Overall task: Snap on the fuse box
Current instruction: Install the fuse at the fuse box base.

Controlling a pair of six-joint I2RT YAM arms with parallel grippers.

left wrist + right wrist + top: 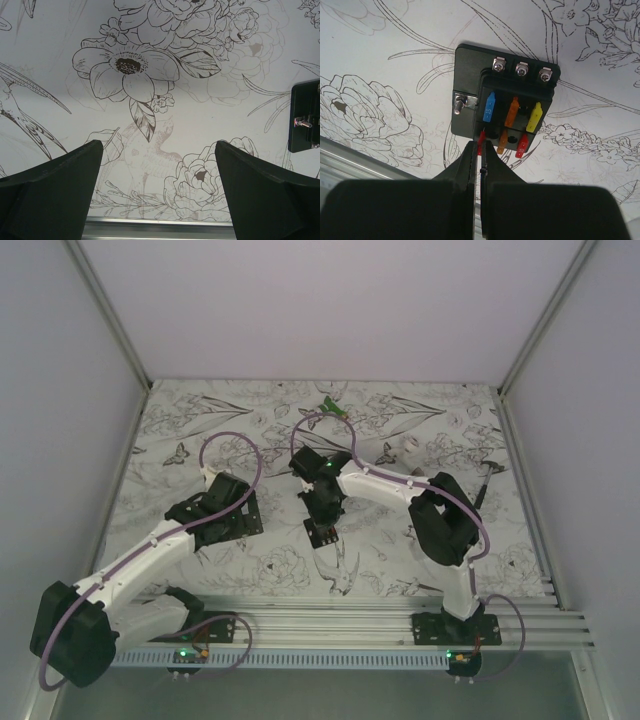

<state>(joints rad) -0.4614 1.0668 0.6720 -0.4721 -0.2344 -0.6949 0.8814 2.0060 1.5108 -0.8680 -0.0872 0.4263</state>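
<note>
We've got a floral-print bench (200, 420), plain white walls (350, 300). One fuse box (468, 67), six fuses (512, 111) in it; left fingers (55, 190) spread, right fingers (464, 172) pinching a red fuse (481, 139).

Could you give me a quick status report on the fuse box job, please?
Left gripper open, empty. Right gripper shut on red fuse at fuse box. No obstruction seen.

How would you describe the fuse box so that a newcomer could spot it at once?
On the flower-printed table, look mid-table beneath the right gripper. The fuse box is a flat black block, alone in carrying coloured fuses and a row of three screws.
</note>
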